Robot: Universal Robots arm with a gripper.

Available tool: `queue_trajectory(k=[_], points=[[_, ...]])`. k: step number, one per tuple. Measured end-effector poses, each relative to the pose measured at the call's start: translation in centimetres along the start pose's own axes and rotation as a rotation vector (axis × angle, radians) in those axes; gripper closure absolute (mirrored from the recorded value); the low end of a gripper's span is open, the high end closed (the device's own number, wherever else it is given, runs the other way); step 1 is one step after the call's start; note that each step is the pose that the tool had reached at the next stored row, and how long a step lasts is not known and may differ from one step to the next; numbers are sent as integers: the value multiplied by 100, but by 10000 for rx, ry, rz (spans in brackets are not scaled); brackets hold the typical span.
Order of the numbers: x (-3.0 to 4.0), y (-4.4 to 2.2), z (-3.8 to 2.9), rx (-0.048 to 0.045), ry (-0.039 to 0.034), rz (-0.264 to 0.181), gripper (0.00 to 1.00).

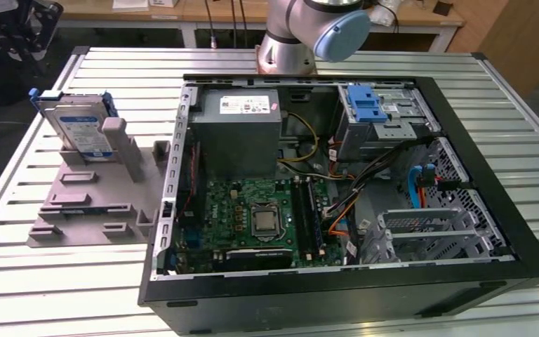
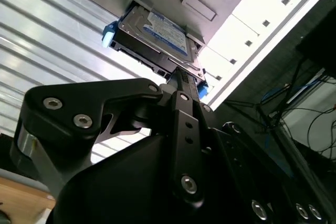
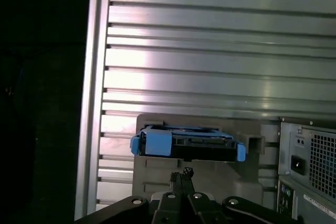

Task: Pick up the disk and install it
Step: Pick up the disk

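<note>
Closed gripper (image 3: 181,174): tips were together w/ nothing btwn them, aimed at the disk (image 3: 184,145) and near its edge, but not holding it. Whether they touched the blue carrier couldn't be told in both wrist views.

Progress, my read: early. Pick-up wasn't done and install wasn't started. In the exterior view the disk (image 1: 78,130) stood on edge in the grey holder (image 1: 92,203), propped by an upright post. The holder sat on the slatted table (image 1: 26,295), outside the PC case (image 1: 344,295), at the exterior view's left. So both steps were left: the grasp and lift-out, then seating the disk in the case.

Other stuff: the case lay on its side w/ the panel off. Inside were:
- the power supply (image 1: 241,119), by the wall nearest the holder
- the motherboard (image 1: 255,214), beside it
- loose cables (image 1: 382,168), across the middle
- a metal drive cage (image 1: 391,126) w/ a blue latch (image 1: 370,104), toward the exterior view's right, well apart from the disk

The arm base (image 1: 293,42) stood behind the case.

In the way, prob.: the case's side wall (image 1: 177,175) stood btwn the holder and the interior. The holder's posts flanked the disk, so a straight sideways path looked blocked. The cables near the cage could snag.
</note>
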State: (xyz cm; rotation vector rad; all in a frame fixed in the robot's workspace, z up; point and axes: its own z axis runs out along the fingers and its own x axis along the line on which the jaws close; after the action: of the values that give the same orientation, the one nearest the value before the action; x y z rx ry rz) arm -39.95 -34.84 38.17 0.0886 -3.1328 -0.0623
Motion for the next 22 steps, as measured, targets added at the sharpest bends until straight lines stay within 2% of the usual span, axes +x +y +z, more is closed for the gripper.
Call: queue_trajectory(k=[5,22], points=[[0,0,0,6,37,-908,89],[0,0,1,21,143,-3558,89]])
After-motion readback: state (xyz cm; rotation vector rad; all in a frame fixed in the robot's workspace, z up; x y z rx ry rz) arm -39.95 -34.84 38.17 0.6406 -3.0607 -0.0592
